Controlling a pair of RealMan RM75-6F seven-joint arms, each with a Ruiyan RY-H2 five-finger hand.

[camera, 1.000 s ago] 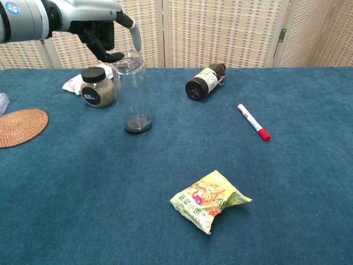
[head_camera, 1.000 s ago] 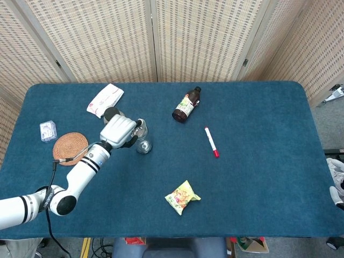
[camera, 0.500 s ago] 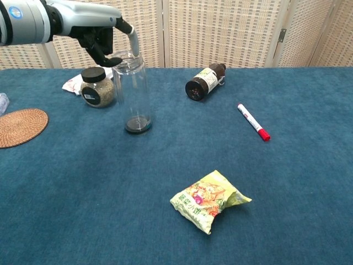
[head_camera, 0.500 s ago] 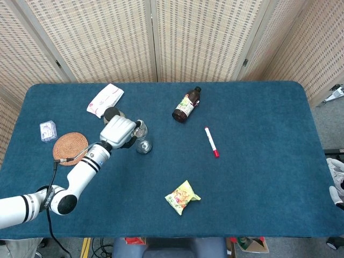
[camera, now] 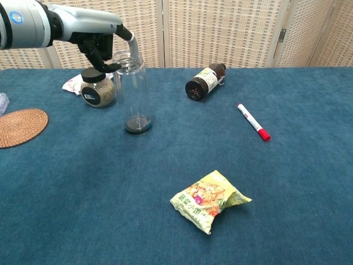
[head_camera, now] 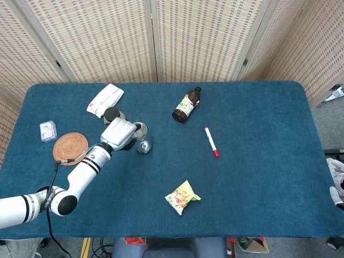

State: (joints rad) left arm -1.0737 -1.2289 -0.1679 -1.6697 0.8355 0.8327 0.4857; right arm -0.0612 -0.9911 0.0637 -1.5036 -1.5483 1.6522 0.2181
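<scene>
The left hand is lowered over the rim of a clear empty jar, which stands upright on the blue surface in its left half, nearer the far edge than the near one. The fingers curl down around the jar's mouth, one light finger on the far right side of the rim and dark fingertips at its left side; whether they actually clamp the glass cannot be told from either view. Just left of the jar, close beside it, stands a small black-lidded jar of grains, with a white packet beyond it toward the far edge. A woven coaster and a small clear box lie near the left edge. A brown bottle lies on its side mid-surface toward the far edge, a red-capped marker to its right, and a yellow snack bag near the front edge. The right hand is out of sight.
</scene>
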